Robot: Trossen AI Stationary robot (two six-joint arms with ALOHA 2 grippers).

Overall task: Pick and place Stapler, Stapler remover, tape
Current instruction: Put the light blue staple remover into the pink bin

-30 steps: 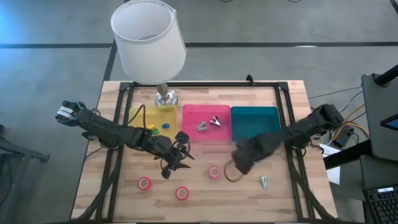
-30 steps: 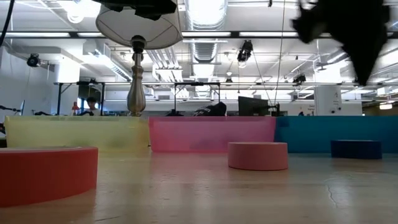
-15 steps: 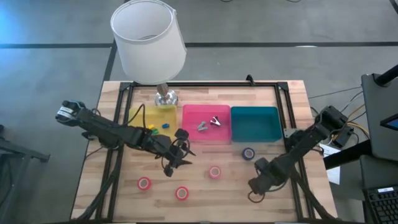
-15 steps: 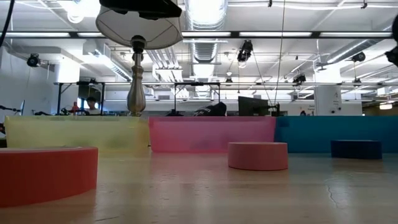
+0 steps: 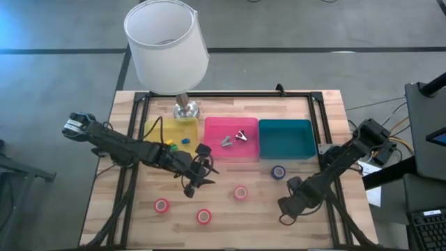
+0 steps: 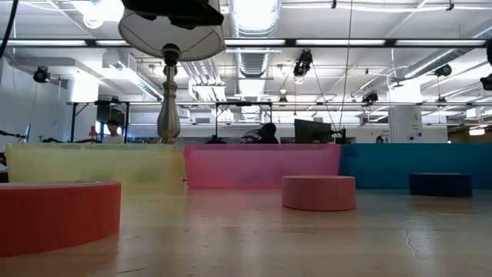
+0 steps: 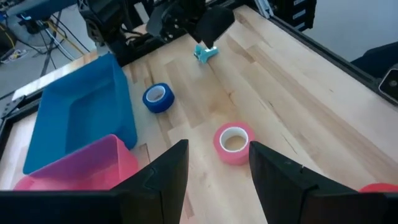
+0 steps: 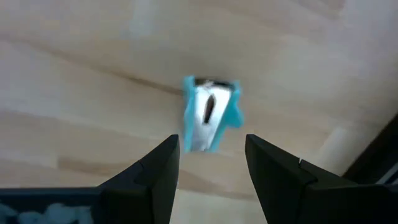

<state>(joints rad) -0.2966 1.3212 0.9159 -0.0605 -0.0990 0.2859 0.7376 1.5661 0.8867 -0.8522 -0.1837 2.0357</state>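
The right claw [image 5: 284, 207] sits low over the front right part of the worktop [image 5: 230, 209], fingers parted and holding nothing. Its wrist view shows a small teal staple remover [image 8: 209, 114] lying on the bare wood just beyond the two fingertips, in line with the gap between them (contact cannot be confirmed). The left wrist view shows the same remover [image 7: 206, 53] directly under that claw.

The left claw [image 5: 197, 180] hangs above the middle of the worktop, in front of the pink tray [image 5: 230, 139], fingers spread and empty.

Tape: the blue roll [image 5: 279, 171] lies on the wood just in front of the teal tray [image 5: 286, 138], outside it. One red roll [image 5: 240, 192] lies between the two claws; two more red rolls [image 5: 162, 205] and [image 5: 203, 216] lie near the front edge, left of centre.

Silvery metal pieces [image 5: 234, 138] lie in the pink tray. Small coloured items [image 5: 177, 143] lie in the yellow tray [image 5: 166, 134]. A white-shaded lamp [image 5: 166, 45] stands at the back.
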